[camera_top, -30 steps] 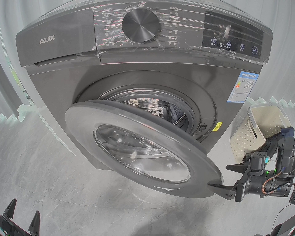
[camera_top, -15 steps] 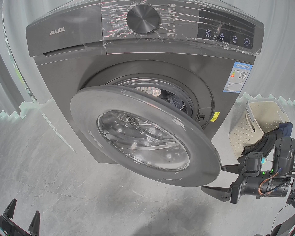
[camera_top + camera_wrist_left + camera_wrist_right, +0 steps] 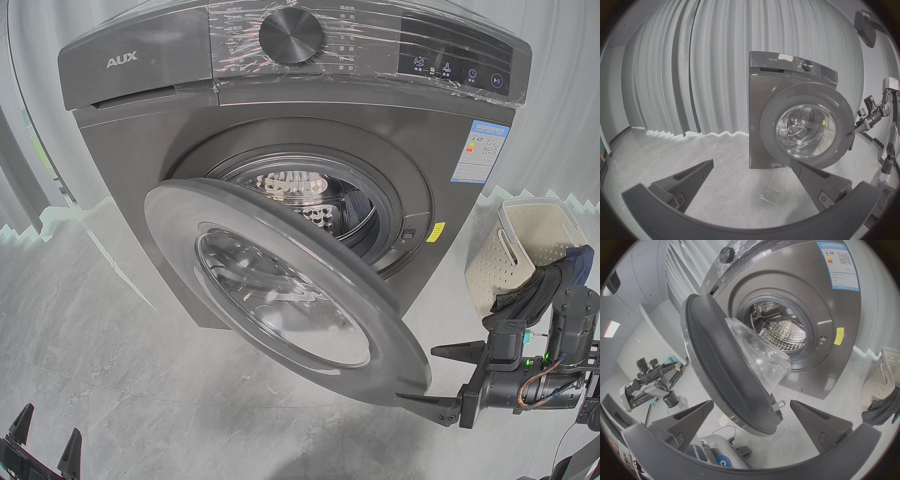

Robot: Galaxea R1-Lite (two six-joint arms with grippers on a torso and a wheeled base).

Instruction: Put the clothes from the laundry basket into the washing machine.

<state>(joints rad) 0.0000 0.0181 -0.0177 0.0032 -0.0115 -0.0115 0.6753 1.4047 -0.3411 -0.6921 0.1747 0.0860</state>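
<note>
Okay, head view: washing machine (image 3: 125, 162) straight ahead, its round door (image 3: 281, 294) swung partly open toward the near side, drum (image 3: 312, 200) showing behind it, no clothes seen inside. Laundry basket (image 3: 500, 275) sits on the floor (image 3: 125, 350) just beside the machine's right side, and dark clothes (image 3: 537, 287) hang over its near rim, with a blue piece on top. Right gripper (image 3: 415, 374) is at the door's near-right edge, jaws wide with nothing in them; contact with the rim can't be told from here. Left gripper (image 3: 49, 431) is low at the near left, well away from everything, jaws wide and empty. Plastic film (image 3: 350, 44) covers the control panel. In the left wrist view the left gripper (image 3: 750, 165) has open jaws framing the machine from afar, a pleated curtain (image 3: 693, 78) hangs behind it, and the other arm's fingertip looks to meet the door rim. In the right wrist view the right gripper (image 3: 750, 405) has jaws spread either side of the door's edge, with the latch hook just between them; the basket and clothes are off to the right. The clothes are likely light, soft and limp. The best hold is probably the bunched fold at the top of the pile, pinched deep, since loose ends will trail and may catch the basket rim. The half-open door stands between basket and drum, so it probably needs swinging wider before loading.
</note>
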